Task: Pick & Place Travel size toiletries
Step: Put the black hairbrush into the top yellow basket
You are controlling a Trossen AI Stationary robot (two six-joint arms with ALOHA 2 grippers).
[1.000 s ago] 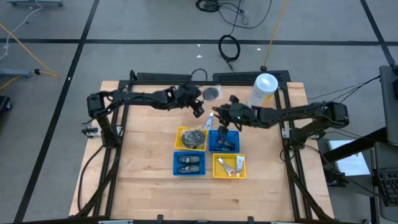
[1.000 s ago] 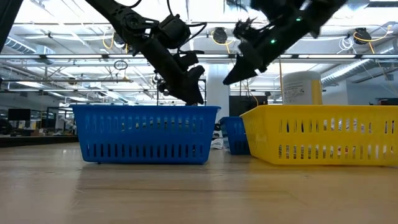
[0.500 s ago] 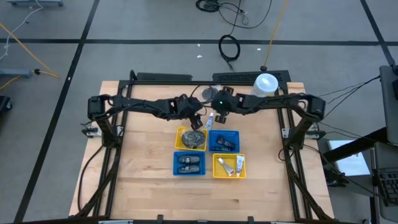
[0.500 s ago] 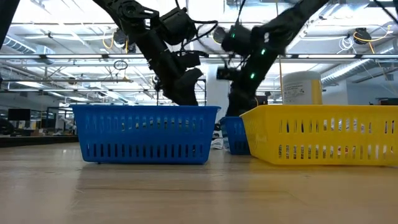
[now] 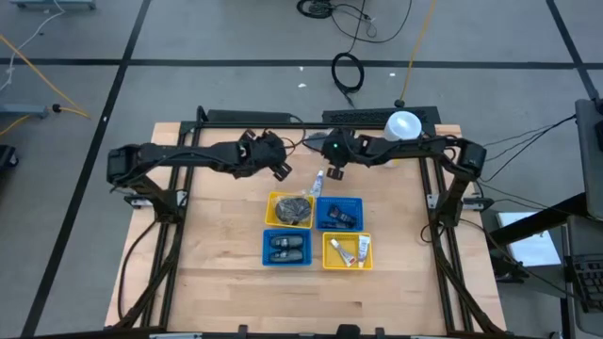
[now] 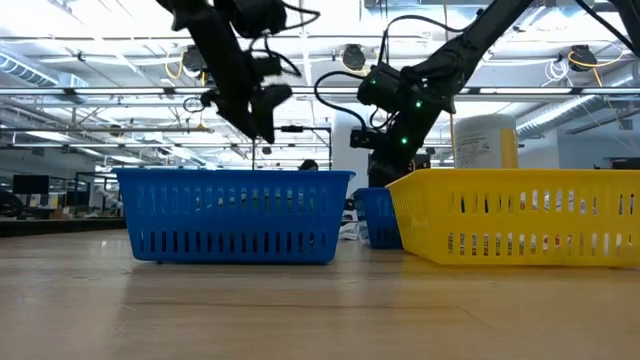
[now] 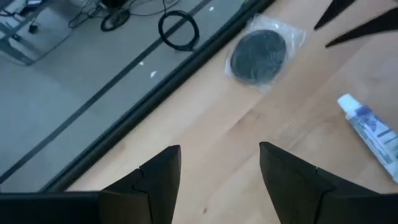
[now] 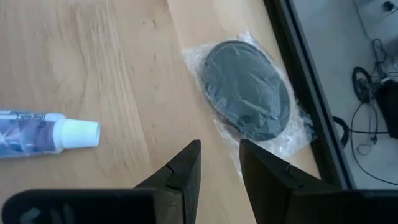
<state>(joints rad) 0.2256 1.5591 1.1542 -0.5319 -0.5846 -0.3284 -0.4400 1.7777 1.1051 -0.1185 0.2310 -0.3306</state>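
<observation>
toiletries sit sorted in four small trays mid worktop (image 5: 217, 273): round grey packets (image 5: 293, 208) in the back yellow tray (image 5: 273, 213), dark bottles (image 5: 339, 217) in the back blue tray (image 5: 356, 205), two dark bottles (image 5: 289, 248) side by side in the front blue tray (image 5: 267, 247), white tubes (image 5: 348, 250) in the front yellow tray (image 5: 329, 261). two items lie loose on the wood behind the trays. one is a round flat dark grey packet (image 8: 247, 91) in crinkly clear wrap, close to the worktop's back edge. the other is a thin white tube (image 5: 319, 180) with blue marks and a white cap, lying flat just behind the back trays.

right claw (image 8: 219, 158) hangs close above the packet's near edge, fingers a narrow gap apart, nothing between them, the tube's cap off to one side. in the high view it sits near the back edge, beside the tall white canister (image 5: 402, 125).

left claw (image 7: 219, 163) is off the wood behind the back yellow tray, fingers half open, empty, pointing toward the packet and tube, well short of both. in the low view it hangs above the blue tray's rim.
</observation>
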